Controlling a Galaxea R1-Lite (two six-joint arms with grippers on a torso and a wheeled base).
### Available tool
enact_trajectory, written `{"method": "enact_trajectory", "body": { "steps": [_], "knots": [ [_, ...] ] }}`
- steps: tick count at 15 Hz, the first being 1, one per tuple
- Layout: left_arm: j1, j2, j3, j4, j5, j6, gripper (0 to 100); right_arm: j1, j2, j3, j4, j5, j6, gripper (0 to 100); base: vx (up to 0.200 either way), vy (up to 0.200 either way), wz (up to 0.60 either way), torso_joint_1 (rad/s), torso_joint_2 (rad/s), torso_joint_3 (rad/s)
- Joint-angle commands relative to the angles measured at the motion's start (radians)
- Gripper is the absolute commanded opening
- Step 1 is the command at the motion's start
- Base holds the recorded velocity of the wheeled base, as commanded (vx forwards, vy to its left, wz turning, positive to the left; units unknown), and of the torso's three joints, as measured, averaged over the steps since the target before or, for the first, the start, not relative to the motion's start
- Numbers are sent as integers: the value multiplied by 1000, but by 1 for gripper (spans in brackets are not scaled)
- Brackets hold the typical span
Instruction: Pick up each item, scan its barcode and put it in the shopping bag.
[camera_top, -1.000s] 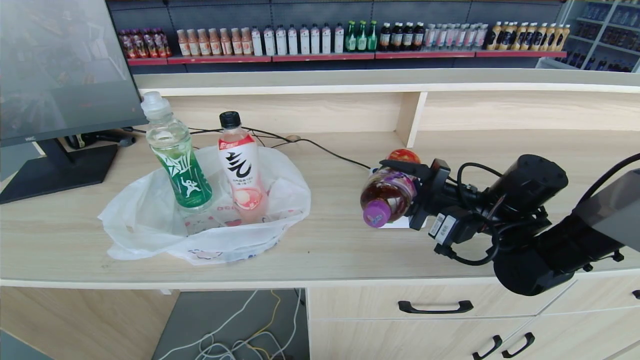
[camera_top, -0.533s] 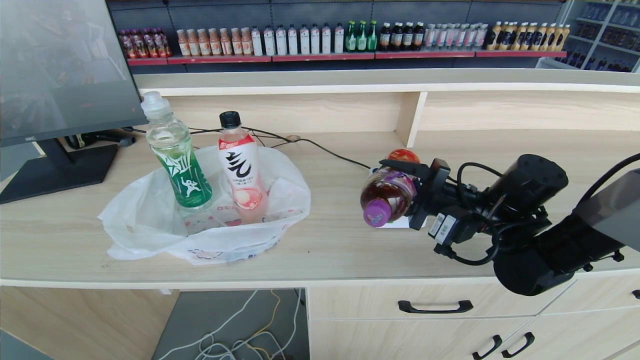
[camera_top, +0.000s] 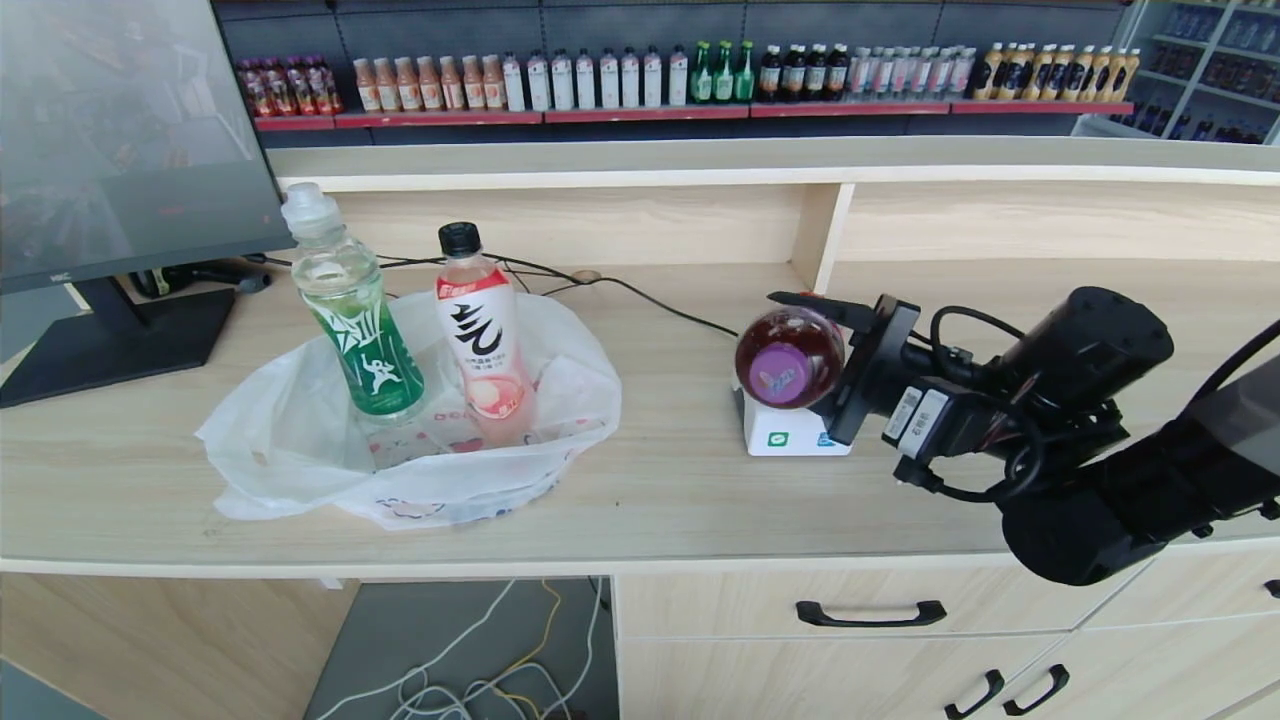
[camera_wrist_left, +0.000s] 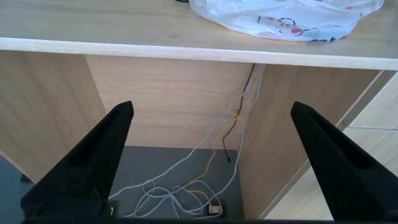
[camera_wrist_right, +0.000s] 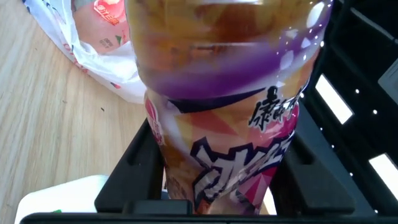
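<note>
The right gripper (camera_top: 818, 352) clamps a smooth, round plastic bottle (camera_top: 783, 358) of brown drink, purple-capped, right of the crinkled white shopping bag (camera_top: 300, 450), just above a boxy white scanner (camera_top: 790, 438). The left gripper (camera_wrist_left: 211, 162) gapes wide, below the bag.

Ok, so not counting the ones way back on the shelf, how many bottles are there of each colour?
Green bottle: 1
Pink bottle: 1
Brown bottle with purple cap: 1
Total: 3 bottles
</note>
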Motion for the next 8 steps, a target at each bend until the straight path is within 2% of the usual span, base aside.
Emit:
{"method": "enact_trajectory", "body": {
  "steps": [1,2,4,6,7,8],
  "knots": [
    [0,0,0,0,1,-2,100,47,-57,-3,-2,-26,51,0,0,0,0,0,0,0],
    [0,0,0,0,1,-2,100,50,-73,0,-2,-36,62,0,0,0,0,0,0,0],
    [0,0,0,0,-1,-6,100,81,-157,5,-2,-151,162,0,0,0,0,0,0,0],
    [2,0,0,0,1,-11,100,120,-189,6,-2,-219,252,0,0,0,0,0,0,0],
    [2,0,0,0,1,-11,100,179,-215,31,-2,-316,318,0,0,0,0,0,0,0],
    [2,0,0,0,1,-11,100,250,-248,34,-2,-478,421,0,0,0,0,0,0,0]
  ]
}}
